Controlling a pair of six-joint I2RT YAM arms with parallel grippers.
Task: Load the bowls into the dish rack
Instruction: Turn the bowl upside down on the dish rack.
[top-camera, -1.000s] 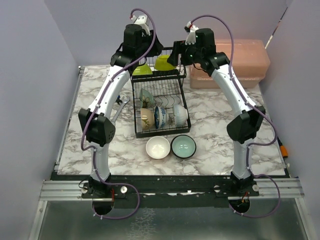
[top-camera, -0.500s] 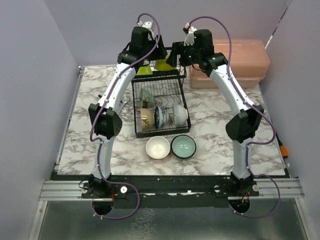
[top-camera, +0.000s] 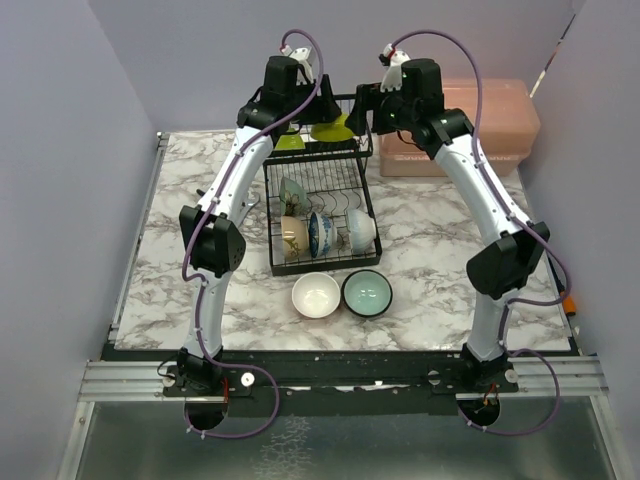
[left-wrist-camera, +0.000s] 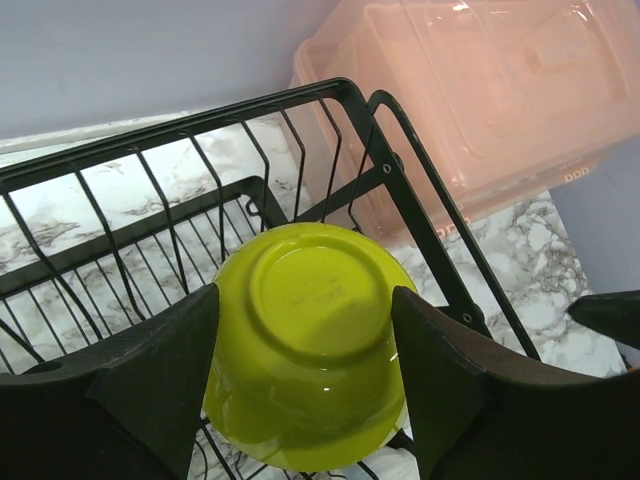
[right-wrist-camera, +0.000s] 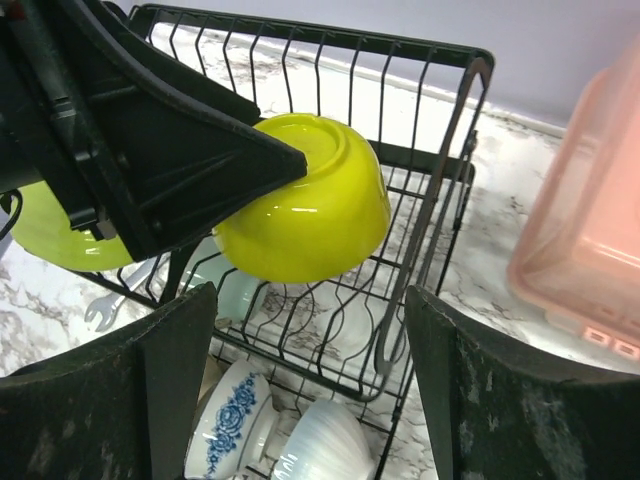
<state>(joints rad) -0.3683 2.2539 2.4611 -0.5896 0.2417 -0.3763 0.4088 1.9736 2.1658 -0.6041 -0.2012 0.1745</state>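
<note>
A yellow-green bowl (left-wrist-camera: 305, 350) (right-wrist-camera: 310, 215) (top-camera: 331, 128) lies upside down and tilted on the upper shelf of the black wire dish rack (top-camera: 352, 208) (left-wrist-camera: 400, 190). My left gripper (left-wrist-camera: 305, 300) (top-camera: 310, 112) stands open with one finger on each side of it. A second yellow-green bowl (top-camera: 289, 143) (right-wrist-camera: 45, 230) sits on the same shelf to the left. My right gripper (right-wrist-camera: 310, 295) (top-camera: 357, 112) hangs open and empty over the rack's right side. The lower tier holds a beige-patterned (top-camera: 293, 239), a blue-patterned (top-camera: 320, 232) (right-wrist-camera: 225, 430) and a white ribbed bowl (top-camera: 360, 230). A white bowl (top-camera: 316, 295) and a teal bowl (top-camera: 367, 293) stand on the table in front of the rack.
A pink translucent lidded box (top-camera: 470, 125) (left-wrist-camera: 480, 90) stands at the back right, close to the rack. A small wrench (right-wrist-camera: 100, 312) lies on the marble tabletop (top-camera: 440, 240) left of the rack. Purple walls close in the back and sides.
My left gripper's jaws have widened around the yellow-green bowl, which now rests on the upper shelf. The right wrist has drifted a little to the right.
</note>
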